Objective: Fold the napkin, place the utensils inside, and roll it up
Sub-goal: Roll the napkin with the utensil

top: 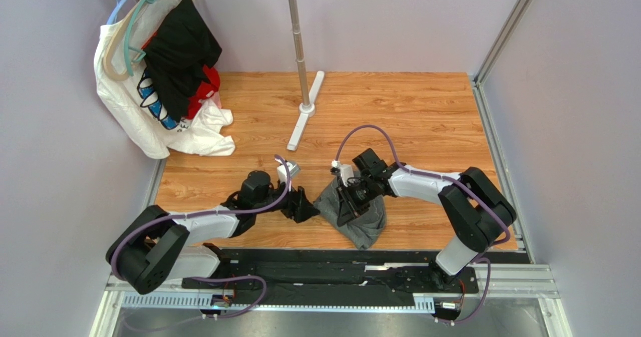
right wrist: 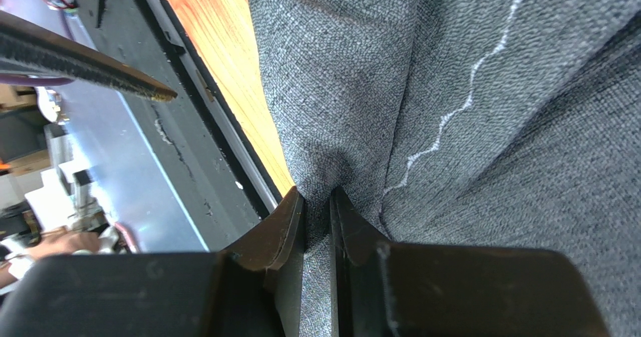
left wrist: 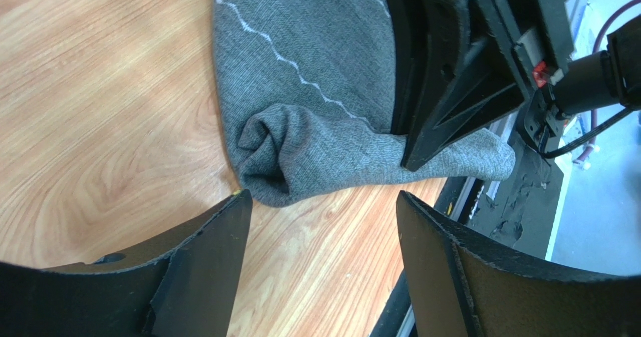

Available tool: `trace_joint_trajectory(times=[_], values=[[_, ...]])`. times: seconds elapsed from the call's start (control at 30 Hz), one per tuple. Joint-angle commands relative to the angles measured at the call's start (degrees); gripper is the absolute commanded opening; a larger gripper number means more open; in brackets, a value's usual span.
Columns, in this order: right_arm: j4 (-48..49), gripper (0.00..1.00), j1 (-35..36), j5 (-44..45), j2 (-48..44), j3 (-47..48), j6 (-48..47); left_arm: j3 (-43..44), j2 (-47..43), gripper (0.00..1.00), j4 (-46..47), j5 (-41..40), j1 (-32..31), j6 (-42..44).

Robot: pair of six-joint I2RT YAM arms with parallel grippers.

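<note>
The dark grey napkin [top: 361, 223] lies bunched in a loose heap on the wooden table [top: 421, 119], near its front edge and just ahead of the black mounting rail [top: 338, 266], between the two arms. A pale stitched line wanders across its surface, and the end nearest the left arm is curled into a soft rolled fold that rests on the wood. The right gripper [right wrist: 316, 199] points down into the heap with its jaws drawn almost together, and a ridge of the cloth is pinched between its fingertips, so that the fabric gathers into creases around the pinch. The left gripper [left wrist: 323, 202] sits low over the table just beside the napkin's left end, with its jaws spread wide and nothing between them but bare wood and the edge of the rolled fold; it does not touch the cloth. Farther back on the table stands a metal pole on a white foot [top: 304, 112], and white, black and red clothes on hangers [top: 169, 66] hang at the far left corner.
</note>
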Motion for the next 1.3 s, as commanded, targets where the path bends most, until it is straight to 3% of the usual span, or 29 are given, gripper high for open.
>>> trace_joint_trajectory(times=[0.0,0.4,0.7,0.73,0.8,0.83,0.93,0.97,1.07,1.13,1.27], values=[[3.23,0.0,-1.58,-3.65,2.83,0.39,-1.6,2.42,2.4,0.78,7.15,2.19,-0.6,1.59],[5.26,0.0,-4.31,-5.06,4.76,-0.75,-1.07,3.92,9.52,0.67,11.64,2.89,-1.83,1.6],[5.44,0.0,-4.75,-4.18,6.0,-0.49,-0.81,6.2,15.41,0.28,13.93,3.86,-2.62,0.02],[5.44,0.0,-4.75,-4.01,5.82,-0.49,-0.64,6.64,15.94,0.15,13.84,3.59,-2.62,-0.34],[5.26,0.01,-4.75,-3.39,5.65,-0.4,-0.2,7.08,17.52,0.05,13.49,3.59,-2.62,-0.95],[5.17,0.03,-4.75,-3.22,5.47,-0.4,-0.02,7.52,17.88,0.0,13.14,3.5,-2.62,-1.21],[4.91,0.23,-4.75,-2.43,4.42,-0.58,1.03,8.48,18.85,0.0,10.95,3.42,-2.62,-2.18],[4.73,0.35,-4.84,-2.34,3.37,-0.66,1.3,8.84,19.02,0.0,8.85,3.24,-2.62,-2.36],[3.34,0.52,-4.75,-0.41,1.17,-0.75,2.35,10.5,18.67,0.0,3.23,2.19,-2.62,-2.1],[2.54,0.59,-4.75,1.52,-1.55,-0.67,2.88,11.64,18.5,0.0,1.02,1.92,-2.62,-2.01],[-0.27,0.63,-4.75,8.19,-7.87,-0.4,5.34,14.37,18.84,0.0,-5.21,2.36,-2.62,-1.75]])
